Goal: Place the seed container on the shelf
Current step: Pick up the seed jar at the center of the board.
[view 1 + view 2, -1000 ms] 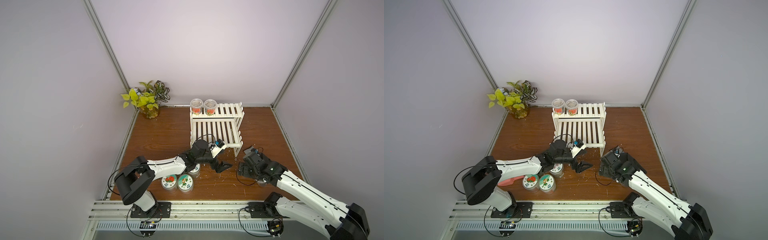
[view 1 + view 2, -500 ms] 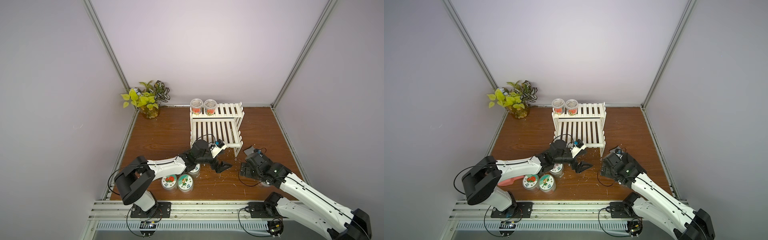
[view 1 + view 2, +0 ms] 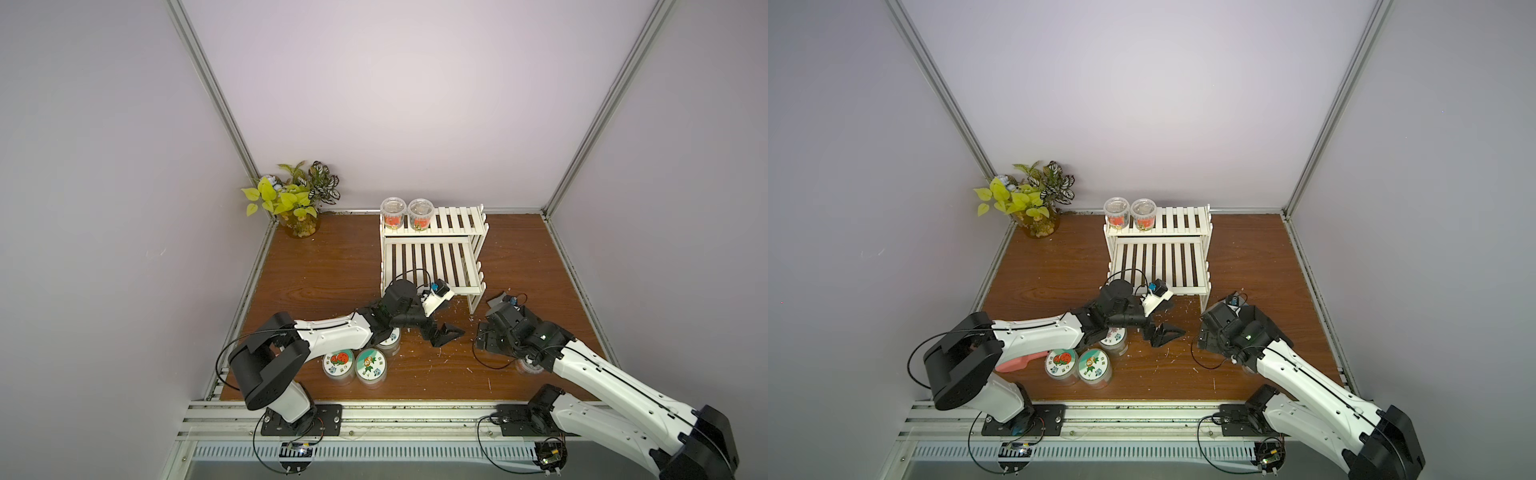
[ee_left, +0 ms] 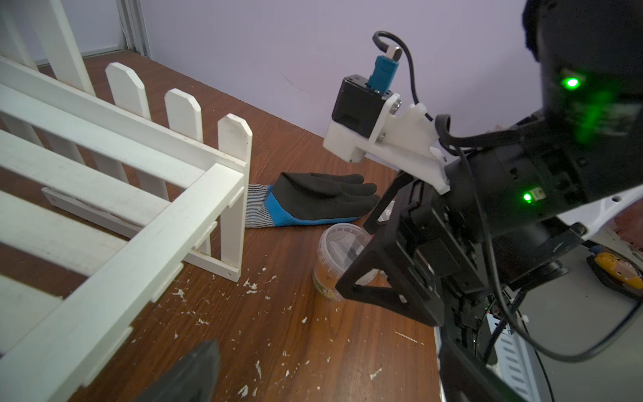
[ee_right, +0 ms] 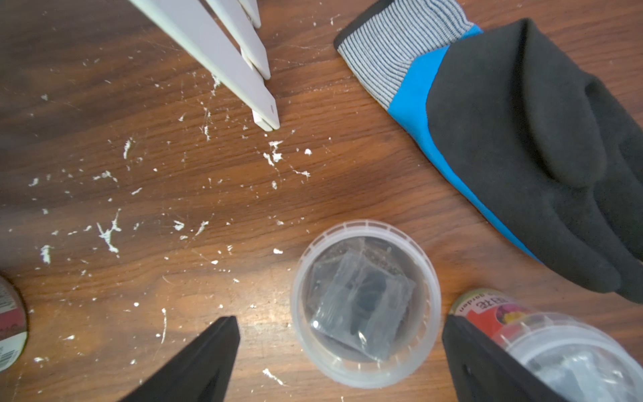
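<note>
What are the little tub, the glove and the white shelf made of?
Tub: probably see-through plastic; a small packet shows through its lid.
Glove: dark, matte, rubbery-looking coating, with a striped knit cuff.
Shelf: likely wood painted white; it has flat slats, and white flakes lie on the table near its leg.

Top views high overhead, wrist views close, both sharing shelf (image 4: 139, 254)
</note>
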Motion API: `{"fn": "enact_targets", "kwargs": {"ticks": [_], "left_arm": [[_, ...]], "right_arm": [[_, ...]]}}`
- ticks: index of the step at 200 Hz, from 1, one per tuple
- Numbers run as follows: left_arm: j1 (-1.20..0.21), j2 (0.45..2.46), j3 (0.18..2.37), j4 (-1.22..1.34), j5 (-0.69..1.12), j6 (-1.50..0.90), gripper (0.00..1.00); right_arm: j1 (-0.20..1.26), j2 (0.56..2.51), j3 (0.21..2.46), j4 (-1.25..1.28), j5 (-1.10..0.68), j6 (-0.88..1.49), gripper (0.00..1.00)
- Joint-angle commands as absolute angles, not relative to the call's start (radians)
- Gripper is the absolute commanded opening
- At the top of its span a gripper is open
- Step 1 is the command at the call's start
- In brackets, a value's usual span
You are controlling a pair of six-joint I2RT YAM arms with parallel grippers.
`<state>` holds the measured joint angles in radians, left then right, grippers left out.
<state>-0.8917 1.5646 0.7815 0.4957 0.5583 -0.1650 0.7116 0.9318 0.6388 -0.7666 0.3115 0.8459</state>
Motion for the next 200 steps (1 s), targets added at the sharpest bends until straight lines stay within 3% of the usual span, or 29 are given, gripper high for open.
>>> {"fn": "enact_targets", "kwargs": {"ticks": [1,74,140,175,200], "left_arm": [[-0.904,1.571,0.793,0.499,0.571,-0.164,1.0],[-0.901,1.565,0.792,0.49,0.556,-0.159,1.0],[-0.903,1.564,0.796,0.484,0.551,-0.157,1.0],[-0.903,1.551,0.794,0.458,0.516,-0.144,0.99],[-0.902,1.517,0.769,0.441,0.455,-0.122,1.0]], "right_arm": [[0.711,0.939,0.642,-0.744,0.344,0.849,0.99],[0.694,0.949,0.604,-0.714,0.372,0.882,0.94],[0.675,0.967,0.577,-0.659,0.355,0.856,0.8],[0.674,0.962,0.572,-0.599,0.276,0.78,0.66],[0.685,0.945,0.565,-0.555,0.183,0.72,0.65]]}}
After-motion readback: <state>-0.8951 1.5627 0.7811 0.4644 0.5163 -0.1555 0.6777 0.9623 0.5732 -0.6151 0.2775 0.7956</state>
